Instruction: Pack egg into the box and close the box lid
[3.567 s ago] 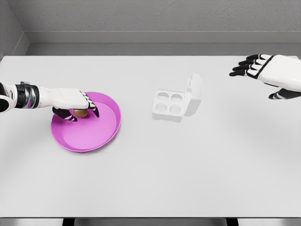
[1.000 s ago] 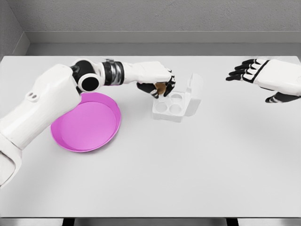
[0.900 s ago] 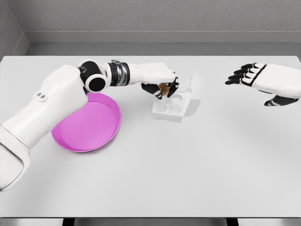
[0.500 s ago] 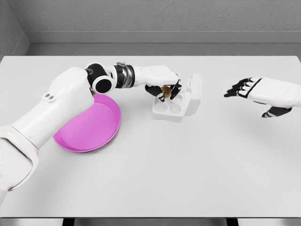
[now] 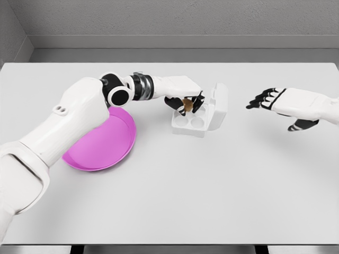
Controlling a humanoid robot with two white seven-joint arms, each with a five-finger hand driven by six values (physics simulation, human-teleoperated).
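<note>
The left hand (image 5: 183, 100) reaches across the white table (image 5: 169, 190) and sits over the egg box (image 5: 192, 118), its dark fingers curled around a small brown egg (image 5: 186, 105). The egg is held just above the box's rear-left cup; whether it already touches the tray cannot be told from this view. The white forearm, with its black and metal wrist rings, runs back from the box toward the lower left, passing over the far edge of the pink plate (image 5: 103, 145).

The egg box is a white tray with four round cups (two front, two back), and the three cups not under the hand show nothing inside. Its lid (image 5: 219, 105) stands open on the box's right side, hinged there and tilted nearly upright, with its inner face turned toward the cups. The left hand's fingertips are close to the lid but appear apart from it.

The pink plate lies flat on the table well to the left of the box, with the left arm's elbow and upper arm covering part of its left and rear rim.

The right hand (image 5: 283, 103) hovers above the table well to the right of the box, at about the lid's height in the picture. Its fingers are spread and extended toward the box, holding nothing, with the thumb hanging below the palm.
</note>
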